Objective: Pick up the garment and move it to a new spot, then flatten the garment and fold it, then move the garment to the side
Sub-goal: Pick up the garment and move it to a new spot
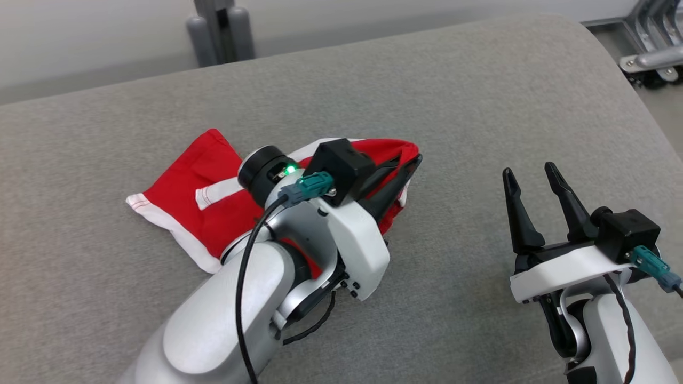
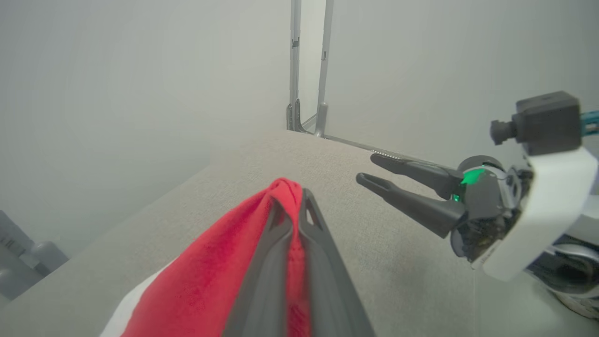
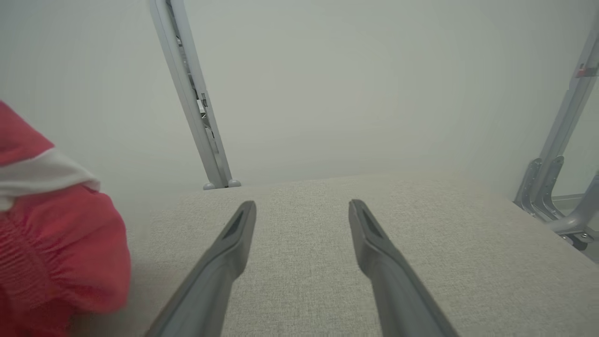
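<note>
The garment (image 1: pixel 187 192) is red with white trim and lies crumpled on the grey cushion (image 1: pixel 453 106), left of centre. My left gripper (image 1: pixel 411 162) is shut on the garment's right-hand fold, lifting that edge well up off the cushion. In the left wrist view the red cloth (image 2: pixel 210 281) is pinched between the two closed fingers (image 2: pixel 266 262), bunched at their tips. My right gripper (image 1: pixel 531 176) stands open over bare cushion to the right, holding nothing. The right wrist view has its fingers (image 3: pixel 234 243) spread wide, with the garment (image 3: pixel 56 234) at the far left edge.
The cushion's back edge runs along the top, with a grey metal post (image 1: pixel 219 32) behind it. A metal frame with feet (image 1: pixel 651 53) stands off the cushion's far right corner. Bare cushion surface stretches between the two grippers and to the right.
</note>
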Robot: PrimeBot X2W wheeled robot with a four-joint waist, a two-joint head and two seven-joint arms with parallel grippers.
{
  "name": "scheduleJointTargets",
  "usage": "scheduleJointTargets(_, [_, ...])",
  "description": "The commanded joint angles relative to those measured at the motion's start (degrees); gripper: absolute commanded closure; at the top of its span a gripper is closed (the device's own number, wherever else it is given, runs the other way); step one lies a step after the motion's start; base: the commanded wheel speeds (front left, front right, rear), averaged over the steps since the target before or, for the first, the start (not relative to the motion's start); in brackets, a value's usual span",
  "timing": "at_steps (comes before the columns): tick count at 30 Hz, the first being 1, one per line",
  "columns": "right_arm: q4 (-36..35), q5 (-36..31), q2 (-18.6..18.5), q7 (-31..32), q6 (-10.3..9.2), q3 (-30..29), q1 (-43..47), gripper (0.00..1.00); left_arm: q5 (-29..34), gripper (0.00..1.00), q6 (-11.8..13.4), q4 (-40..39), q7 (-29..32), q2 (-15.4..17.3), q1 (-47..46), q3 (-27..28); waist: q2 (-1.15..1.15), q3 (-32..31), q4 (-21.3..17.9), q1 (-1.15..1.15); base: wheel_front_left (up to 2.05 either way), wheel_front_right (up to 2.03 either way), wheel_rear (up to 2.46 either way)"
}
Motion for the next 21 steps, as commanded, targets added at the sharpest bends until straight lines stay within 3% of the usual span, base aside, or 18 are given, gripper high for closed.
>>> scheduleJointTargets(1, [0.15,0.64,-0.28,-0.65,-0.01,0.21,-0.76,0.0,0.43,1.0,-0.46,0.4,0.03,-0.41,-1.64,-0.3,0.0,2.25,-3.03,0.0,0.0,0.0,0.0])
scheduleJointTargets(10, [1.59,2.31,-0.28,-2.45,0.0,1.47,-2.08,0.0,-1.04,1.0,0.01,11.2,-2.61,-3.99,-6.9,0.3,0.0,5.94,-6.78,0.0,0.0,0.0,0.0])
scheduleJointTargets(16, [2.93,3.03,-0.28,-3.56,-0.01,1.95,-3.2,0.0,-3.85,1.0,-2.09,22.98,-7.24,-5.3,-9.88,0.41,0.0,7.67,-6.57,0.0,0.0,0.0,0.0])
scheduleJointTargets(17, [3.15,3.05,-0.27,-3.61,0.0,1.94,-3.33,0.0,-4.37,0.65,-2.37,24.22,-8.05,-5.33,-10.17,0.3,0.0,7.76,-6.38,0.0,0.0,0.0,0.0])
scheduleJointTargets(18, [3.43,3.01,-0.29,-3.58,0.0,1.81,-3.47,0.0,-4.64,0.0,-2.71,25.27,-8.8,-5.46,-10.48,-0.03,0.0,7.81,-6.13,0.0,0.0,0.0,0.0])
scheduleJointTargets(21, [3.99,2.57,-0.29,-3.89,-0.01,1.48,-3.87,0.0,-6.15,0.0,-3.28,26.93,-10.86,-5.74,-11.62,-0.55,0.0,7.64,-5.08,0.0,0.0,0.0,0.0])
